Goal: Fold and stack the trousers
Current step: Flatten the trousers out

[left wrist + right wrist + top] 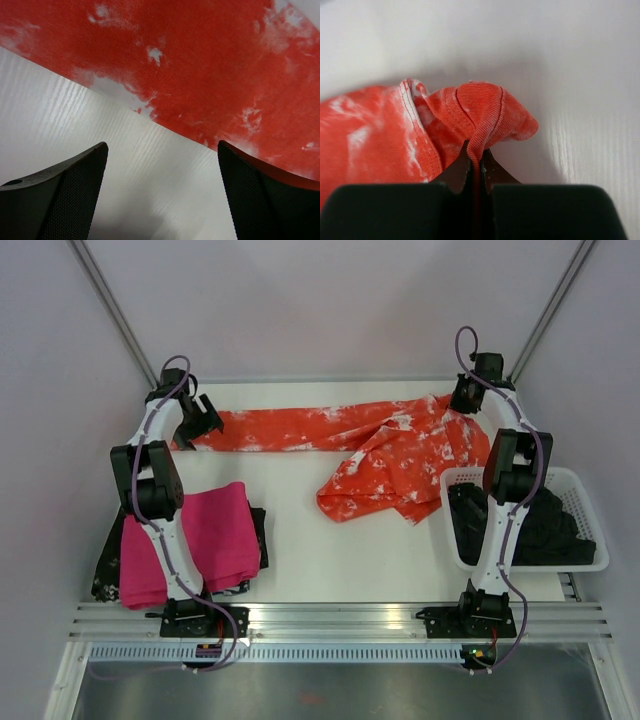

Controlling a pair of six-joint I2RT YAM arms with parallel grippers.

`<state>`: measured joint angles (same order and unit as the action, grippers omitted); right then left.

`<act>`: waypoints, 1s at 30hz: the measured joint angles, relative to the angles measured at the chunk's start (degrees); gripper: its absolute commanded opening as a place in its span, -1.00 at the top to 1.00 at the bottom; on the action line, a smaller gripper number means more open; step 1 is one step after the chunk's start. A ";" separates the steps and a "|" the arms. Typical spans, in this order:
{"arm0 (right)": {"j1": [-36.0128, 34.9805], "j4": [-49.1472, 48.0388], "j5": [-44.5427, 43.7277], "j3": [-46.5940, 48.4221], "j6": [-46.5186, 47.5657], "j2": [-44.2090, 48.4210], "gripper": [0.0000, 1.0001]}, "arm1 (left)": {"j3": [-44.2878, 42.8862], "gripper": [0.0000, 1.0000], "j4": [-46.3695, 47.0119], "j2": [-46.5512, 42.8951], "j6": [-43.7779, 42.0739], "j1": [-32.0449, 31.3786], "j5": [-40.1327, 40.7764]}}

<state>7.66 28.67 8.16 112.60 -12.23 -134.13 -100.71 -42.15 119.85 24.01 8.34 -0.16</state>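
Observation:
The orange-red trousers (370, 445) with white blotches lie across the far part of the table. One leg stretches left; the other is bunched and doubled over near the middle right. My left gripper (203, 418) is open at the far left, at the near long edge of the stretched leg (210, 65), close to its end, with bare table between its fingers (75, 190). My right gripper (462, 398) is at the far right, shut on a ribbed edge of the trousers (480, 120), which folds up between its jaws.
A folded magenta-pink cloth (190, 540) lies on a dark garment at the near left. A white basket (590, 515) with dark clothes stands at the right, under the right arm. The side walls stand close to both arms.

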 measured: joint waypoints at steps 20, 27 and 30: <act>4.50 -3.39 -5.31 4.50 1.11 5.66 -0.96 | -17.31 -0.91 -3.10 9.68 4.09 -1.14 2.60; 4.39 -3.10 -1.42 11.08 1.44 -0.42 -0.96 | -21.88 -0.90 -8.79 14.01 7.32 -1.33 8.24; 3.56 -3.37 -1.05 15.34 1.49 -5.66 -0.96 | -22.64 -0.89 -10.38 15.06 8.70 -1.31 9.81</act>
<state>11.22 25.30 7.11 127.94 -10.74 -139.79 -123.35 -52.53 134.91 32.71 7.03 9.65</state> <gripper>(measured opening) 0.979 0.949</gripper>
